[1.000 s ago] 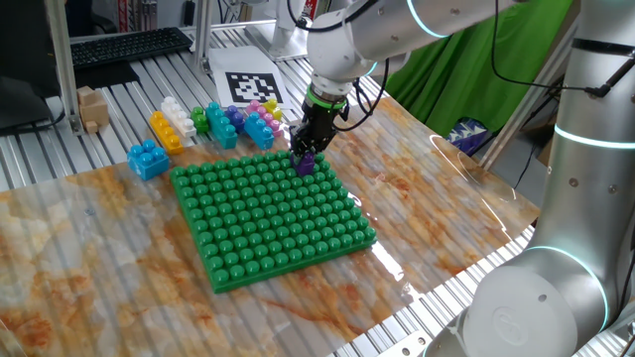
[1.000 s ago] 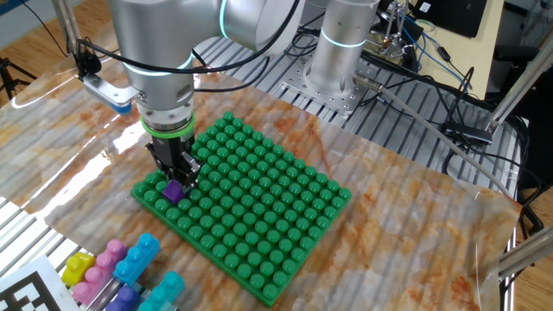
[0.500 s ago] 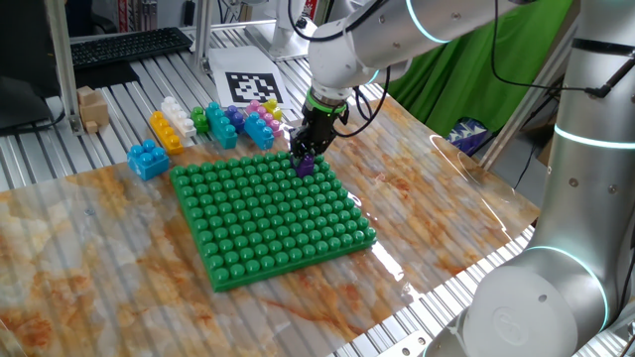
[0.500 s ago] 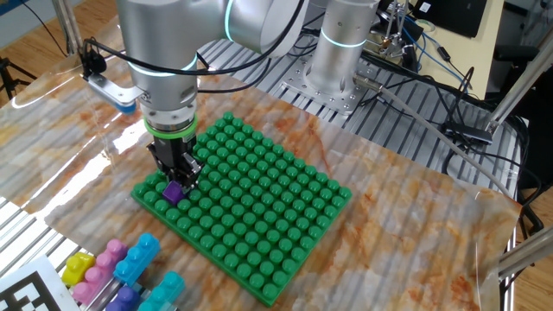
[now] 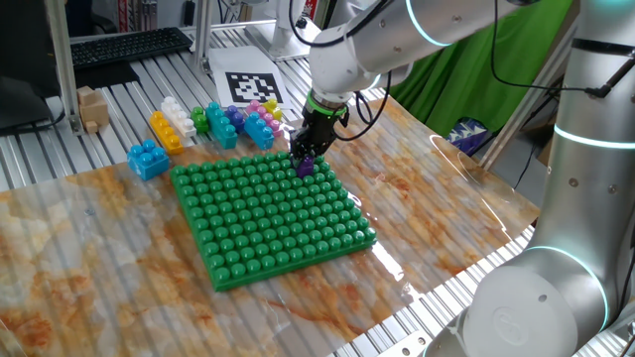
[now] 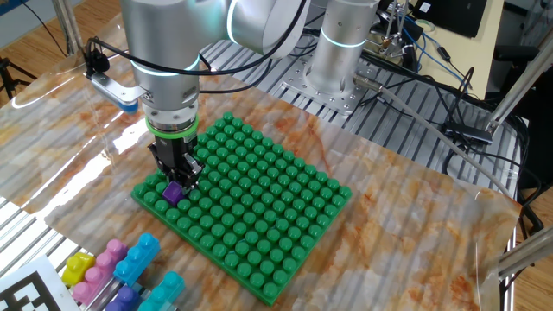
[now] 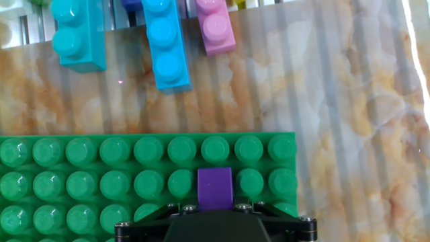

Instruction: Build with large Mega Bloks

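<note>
Hand (image 6: 175,183) clamped on small purple block (image 7: 215,186), smooth flat side showing, seated on green baseplate (image 5: 268,213) corner

A small brick (image 6: 174,192) sits on the baseplate (image 6: 259,216) near one corner, loose bricks (image 5: 213,124) lying beyond that edge.

A robotics lab, shown by the slotted aluminium bench (image 5: 129,119) beyond the fingers, a printed fiducial marker (image 5: 250,87) behind them, a second silver arm base (image 6: 344,52) with loose cabling (image 6: 432,73), a green backdrop cloth (image 5: 466,74) and a keyboard (image 5: 129,45).
</note>
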Motion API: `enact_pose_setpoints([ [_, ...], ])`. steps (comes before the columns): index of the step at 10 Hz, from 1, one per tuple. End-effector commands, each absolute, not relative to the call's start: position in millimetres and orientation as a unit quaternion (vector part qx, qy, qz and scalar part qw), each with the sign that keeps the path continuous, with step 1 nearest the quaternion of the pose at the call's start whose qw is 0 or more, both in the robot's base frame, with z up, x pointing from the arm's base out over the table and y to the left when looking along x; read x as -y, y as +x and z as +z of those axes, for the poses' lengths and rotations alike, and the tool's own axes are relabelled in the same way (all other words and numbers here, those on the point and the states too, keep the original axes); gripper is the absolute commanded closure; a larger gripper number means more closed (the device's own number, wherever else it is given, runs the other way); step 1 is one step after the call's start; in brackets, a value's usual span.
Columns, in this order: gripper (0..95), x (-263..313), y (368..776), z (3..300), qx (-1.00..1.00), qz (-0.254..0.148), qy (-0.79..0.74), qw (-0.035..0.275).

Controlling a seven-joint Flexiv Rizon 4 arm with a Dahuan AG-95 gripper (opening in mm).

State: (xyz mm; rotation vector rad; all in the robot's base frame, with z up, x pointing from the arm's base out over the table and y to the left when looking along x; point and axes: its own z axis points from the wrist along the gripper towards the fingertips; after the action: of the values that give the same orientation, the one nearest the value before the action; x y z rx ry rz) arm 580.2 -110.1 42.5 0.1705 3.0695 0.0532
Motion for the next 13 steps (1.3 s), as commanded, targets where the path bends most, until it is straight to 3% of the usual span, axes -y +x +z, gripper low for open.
enact_pose_setpoints([
  [1, 95.0, 111, 580, 37, -0.998, 0.014, 0.059, 0.036],
  [7, 95.0, 111, 579, 30, -0.997, 0.007, 0.067, 0.037],
  [8, 76.0, 111, 579, 31, -0.997, 0.006, 0.071, 0.035],
  [9, 38.0, 111, 579, 32, -0.996, 0.0, 0.077, 0.036],
  [11, 0.0, 110, 580, 39, -0.996, -0.008, 0.081, 0.036],
  [13, 0.0, 110, 581, 48, -0.997, -0.01, 0.077, 0.025],
])
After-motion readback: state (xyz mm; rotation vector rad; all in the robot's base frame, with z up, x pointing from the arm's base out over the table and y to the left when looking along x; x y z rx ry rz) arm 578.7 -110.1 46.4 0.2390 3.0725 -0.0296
